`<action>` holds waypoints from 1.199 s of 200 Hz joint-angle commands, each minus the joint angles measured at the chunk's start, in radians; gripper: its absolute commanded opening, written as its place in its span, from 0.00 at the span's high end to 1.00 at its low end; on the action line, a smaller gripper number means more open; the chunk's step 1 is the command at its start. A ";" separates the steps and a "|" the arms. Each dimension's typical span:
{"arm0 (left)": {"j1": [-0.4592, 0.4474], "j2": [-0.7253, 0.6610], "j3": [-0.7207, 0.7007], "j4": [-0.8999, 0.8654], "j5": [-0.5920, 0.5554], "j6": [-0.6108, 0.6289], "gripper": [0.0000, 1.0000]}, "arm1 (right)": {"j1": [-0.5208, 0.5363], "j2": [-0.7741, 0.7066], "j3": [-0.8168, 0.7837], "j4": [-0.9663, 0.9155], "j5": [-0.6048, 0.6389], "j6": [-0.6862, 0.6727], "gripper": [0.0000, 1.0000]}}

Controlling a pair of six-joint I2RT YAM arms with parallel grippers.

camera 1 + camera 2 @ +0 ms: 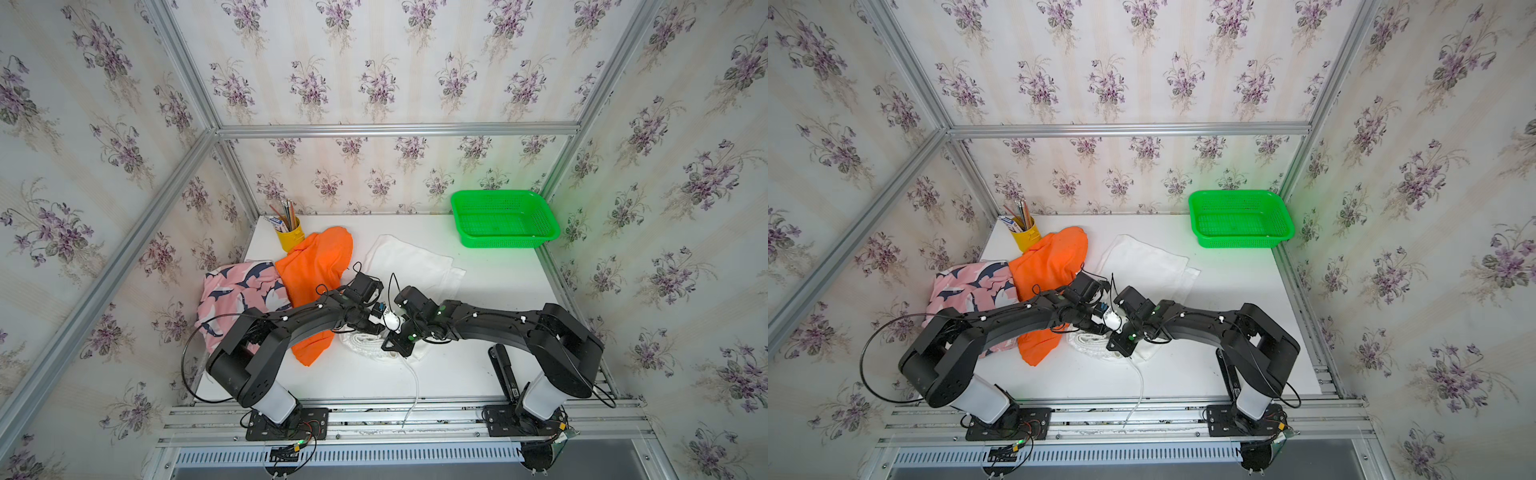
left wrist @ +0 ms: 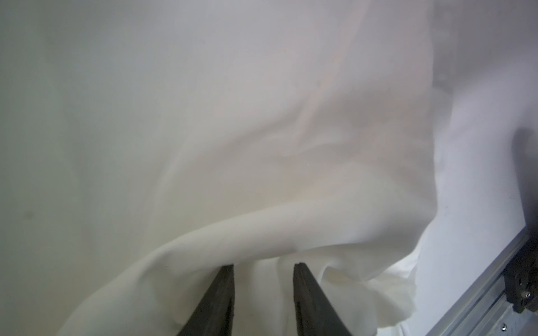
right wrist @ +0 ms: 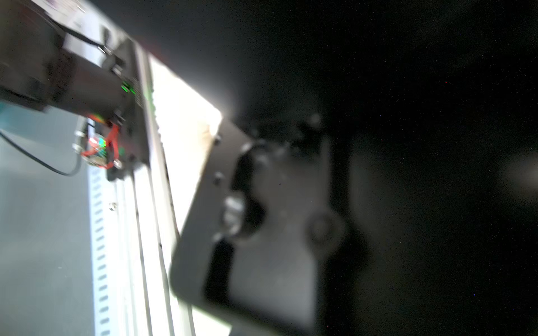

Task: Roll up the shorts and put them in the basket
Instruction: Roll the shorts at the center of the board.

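Three shorts, two end effectors and one green basket on the surface.
White shorts lie nearest the basket, orange shorts beyond them, pink shark-print shorts farthest. Left end effector is spread against white cloth; right end effector is pressed together.

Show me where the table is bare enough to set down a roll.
Free: the table between the white shorts, the green basket and the right arm; also the back strip from the yellow cup to the basket. Crowded: the left, under the orange shorts and pink shark shorts, and the centre, where the left arm meets the right.
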 commanded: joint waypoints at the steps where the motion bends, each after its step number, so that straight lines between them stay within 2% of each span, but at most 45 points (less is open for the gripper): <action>1: 0.058 -0.090 -0.013 -0.066 -0.033 0.012 0.54 | -0.044 0.026 0.005 -0.220 -0.005 0.035 0.95; 25: 0.101 -0.197 -0.038 -0.142 -0.035 0.001 0.46 | -0.069 0.052 0.041 -0.240 -0.048 0.032 0.95; 31: 0.101 -0.210 -0.043 -0.161 -0.038 -0.004 0.46 | -0.069 0.057 0.049 -0.239 -0.070 0.028 0.95; 43: 0.101 -0.225 -0.053 -0.193 -0.042 -0.020 0.38 | -0.070 0.061 0.058 -0.232 -0.115 0.027 0.95; 54: 0.101 -0.225 -0.068 -0.217 -0.060 -0.051 0.38 | -0.070 0.061 0.058 -0.228 -0.142 0.025 0.96; 78: 0.101 -0.207 -0.146 -0.142 -0.032 -0.118 0.37 | -0.070 0.063 0.059 -0.259 -0.052 0.019 0.98; 99: 0.099 -0.137 -0.197 -0.008 0.046 -0.173 0.39 | -0.070 0.058 0.052 -0.289 -0.039 0.014 0.98; 125: 0.090 -0.020 -0.190 0.074 0.077 -0.203 0.40 | -0.070 0.052 0.046 -0.302 0.000 0.021 0.99; 145: 0.089 0.080 -0.138 0.105 0.100 -0.205 0.43 | -0.070 0.055 0.065 -0.317 0.005 0.015 0.99; 163: 0.087 0.167 -0.093 0.168 0.108 -0.219 0.44 | -0.074 0.059 0.105 -0.339 0.062 0.002 0.99; 182: 0.086 0.265 -0.024 0.217 0.109 -0.237 0.44 | -0.093 0.073 0.177 -0.377 0.109 -0.021 0.99; 186: 0.086 0.282 -0.008 0.228 0.108 -0.239 0.48 | -0.099 0.078 0.197 -0.388 0.115 -0.025 0.99; 204: 0.086 0.350 0.038 0.283 0.102 -0.277 0.49 | -0.121 0.107 0.273 -0.422 0.148 -0.036 0.99; 223: 0.088 0.361 0.047 0.323 0.084 -0.299 0.49 | -0.133 0.141 0.318 -0.433 0.113 -0.025 0.99; 240: 0.096 0.329 0.030 0.324 0.059 -0.290 0.48 | -0.132 0.162 0.304 -0.405 0.028 0.023 0.99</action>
